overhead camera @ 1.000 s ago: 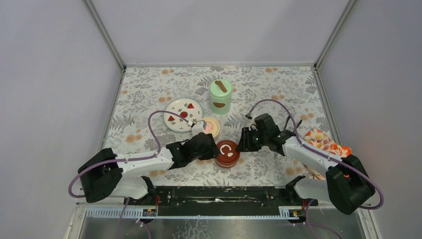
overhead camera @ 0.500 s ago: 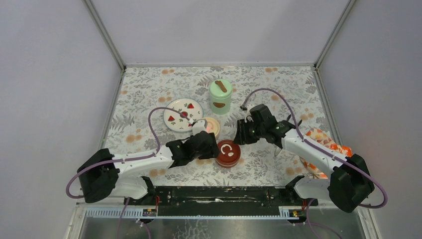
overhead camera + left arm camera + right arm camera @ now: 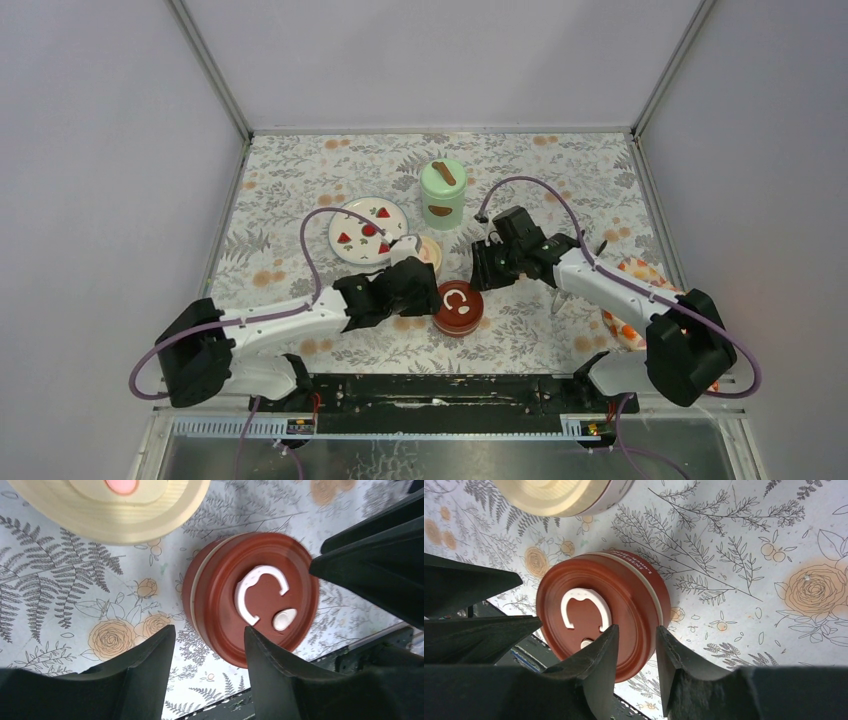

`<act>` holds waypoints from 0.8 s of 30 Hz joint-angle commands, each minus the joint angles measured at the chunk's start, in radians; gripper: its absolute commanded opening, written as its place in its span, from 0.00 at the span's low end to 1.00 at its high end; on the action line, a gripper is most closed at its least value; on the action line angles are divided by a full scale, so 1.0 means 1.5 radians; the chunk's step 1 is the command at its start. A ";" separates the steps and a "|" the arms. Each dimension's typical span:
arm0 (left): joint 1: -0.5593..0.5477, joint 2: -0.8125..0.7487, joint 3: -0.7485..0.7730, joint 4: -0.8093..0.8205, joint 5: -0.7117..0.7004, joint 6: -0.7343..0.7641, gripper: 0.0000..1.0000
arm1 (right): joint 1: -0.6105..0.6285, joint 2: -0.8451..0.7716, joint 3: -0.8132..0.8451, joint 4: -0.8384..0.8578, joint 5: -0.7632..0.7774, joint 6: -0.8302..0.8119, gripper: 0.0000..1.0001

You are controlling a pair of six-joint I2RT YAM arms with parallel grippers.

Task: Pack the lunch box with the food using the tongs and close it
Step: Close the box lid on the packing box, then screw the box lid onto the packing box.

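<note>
The lunch box stands in three parts: a mint-green jar (image 3: 443,193) with its lid on, a cream-lidded bowl (image 3: 428,250) (image 3: 110,505) (image 3: 559,492), and a dark-red-lidded bowl (image 3: 458,307) (image 3: 250,600) (image 3: 599,615). My left gripper (image 3: 415,275) (image 3: 210,635) hovers open just left of the red bowl and holds nothing. From the right, my right gripper (image 3: 487,265) (image 3: 636,630) hangs above that bowl's rim, jaws narrowly apart and empty. No food shows. Slim dark ends beside my right forearm (image 3: 557,301) may be the tongs.
A white plate with red fruit pictures (image 3: 367,229) lies left of the cream bowl. A patterned orange cloth (image 3: 640,285) sits under my right arm near the right wall. Grey walls close in the flowered table (image 3: 300,180) on three sides.
My right arm has shifted slightly back, and its gripper is still above the red bowl. The left gripper has opened a little wider and stayed over the same spot.
</note>
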 commanded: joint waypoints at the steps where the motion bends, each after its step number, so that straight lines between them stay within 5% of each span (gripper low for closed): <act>1: -0.008 0.049 -0.007 -0.002 0.028 0.005 0.59 | 0.008 0.023 0.016 -0.012 -0.007 -0.017 0.39; 14: -0.009 0.108 -0.074 0.021 0.031 -0.018 0.53 | 0.034 0.054 0.014 -0.062 0.052 -0.032 0.38; 24: -0.010 0.074 -0.005 -0.018 0.019 0.004 0.55 | 0.035 0.055 0.075 -0.097 0.057 -0.050 0.36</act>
